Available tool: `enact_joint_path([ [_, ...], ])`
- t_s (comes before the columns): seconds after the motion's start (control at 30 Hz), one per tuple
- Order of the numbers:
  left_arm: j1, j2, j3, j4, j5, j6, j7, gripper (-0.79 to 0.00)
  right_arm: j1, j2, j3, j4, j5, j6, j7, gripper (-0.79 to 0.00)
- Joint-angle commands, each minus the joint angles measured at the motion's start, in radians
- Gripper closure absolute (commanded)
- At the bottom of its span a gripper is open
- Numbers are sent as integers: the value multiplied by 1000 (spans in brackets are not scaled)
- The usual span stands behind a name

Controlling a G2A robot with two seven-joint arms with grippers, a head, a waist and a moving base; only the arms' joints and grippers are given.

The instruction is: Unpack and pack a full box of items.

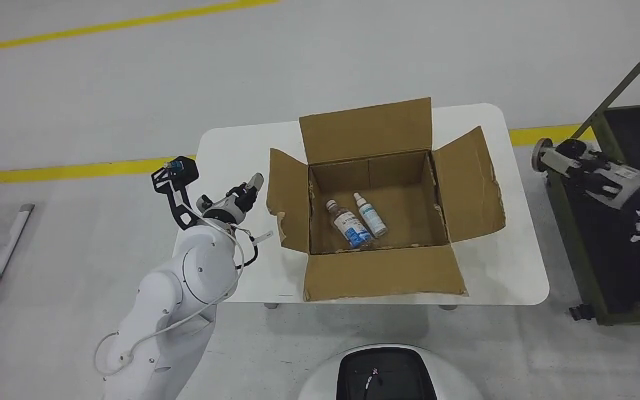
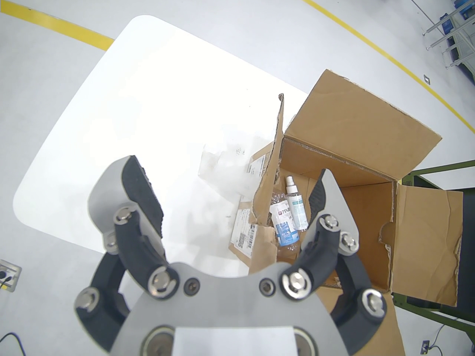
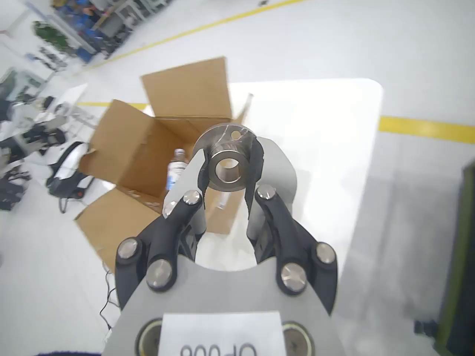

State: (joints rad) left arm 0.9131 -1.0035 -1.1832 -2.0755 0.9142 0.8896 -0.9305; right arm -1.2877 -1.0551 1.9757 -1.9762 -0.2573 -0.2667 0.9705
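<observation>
Glossy white rounded arm [image 1: 190, 285], thin white cable [image 1: 140, 340] alongside. Jaws: silver metal plates [image 2: 237, 309], black rubber pads [image 2: 143, 190], black linkages [image 2: 137, 239], round silver screws [image 2: 162, 282]. White printed label [image 3: 222, 329] behind.

One cardboard box [image 1: 365, 130], two bottles [image 1: 349, 226], one metal bushing [image 3: 222, 138], one white table [image 1: 240, 160]

The box [image 1: 370, 170] is sitting open on the desk [image 1: 240, 150], its flaps [image 1: 365, 130] splaying outward and leaving the top free from above. Two bottles [image 1: 350, 226] are lying mid-floor, with bare cardboard around them. The left flap [image 1: 287, 197] is standing between the left gripper [image 1: 250, 186] and the interior.
</observation>
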Motion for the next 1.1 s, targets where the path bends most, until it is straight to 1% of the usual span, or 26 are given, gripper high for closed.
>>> enact_joint_path([
  [0.0, 0, 0, 0, 0, 0, 0, 0, -785, 28, 3, -50, -6, 49, -21, 22, 0],
  [0.07, 0, 0, 0, 0, 0, 0, 0, -785, 71, 6, -126, -6, 30, -9, 40, 0],
  [0.13, 0, 0, 0, 0, 0, 0, 0, -785, 123, 7, -222, 8, -33, 25, 44, 0],
  [0.2, 0, 0, 0, 0, 0, 0, 0, -785, 192, 4, -340, 42, -80, 52, 51, 0],
  [0.27, 0, 0, 0, 0, 0, 0, 0, -785, 268, -3, -470, 96, -174, 102, 60, 0],
  [0.33, 0, 0, 0, 0, 0, 0, 0, -785, 350, -14, -603, 172, -273, 150, 59, 0],
  [0.43, 0, 0, 0, 0, 0, 0, 0, -785, 465, -40, -788, 295, -378, 233, 55, 0],
  [0.5, 0, 0, 0, 0, 0, 0, 0, -785, 526, -61, -892, 391, -405, 264, 53, 0],
  [0.6, 0, 0, 0, 0, 0, 0, 0, -785, 612, -94, -1013, 535, -437, 292, 35, 0],
  [0.77, 0, 0, 0, 0, 0, 0, 0, -785, 695, -144, -1146, 711, -470, 335, -5, 0],
  [1.0, 0, 0, 0, 0, 0, 0, 0, -785, 762, -191, -1227, 851, -478, 347, -22, 0],
  [1.03, 0, 0, 0, 0, 0, 0, 0, -785, 768, -197, -1235, 867, -478, 347, -24, -46],
  [1.07, 0, 0, 0, 0, 0, 0, 0, -785, 773, -202, -1241, 882, -473, 344, -23, -132],
])
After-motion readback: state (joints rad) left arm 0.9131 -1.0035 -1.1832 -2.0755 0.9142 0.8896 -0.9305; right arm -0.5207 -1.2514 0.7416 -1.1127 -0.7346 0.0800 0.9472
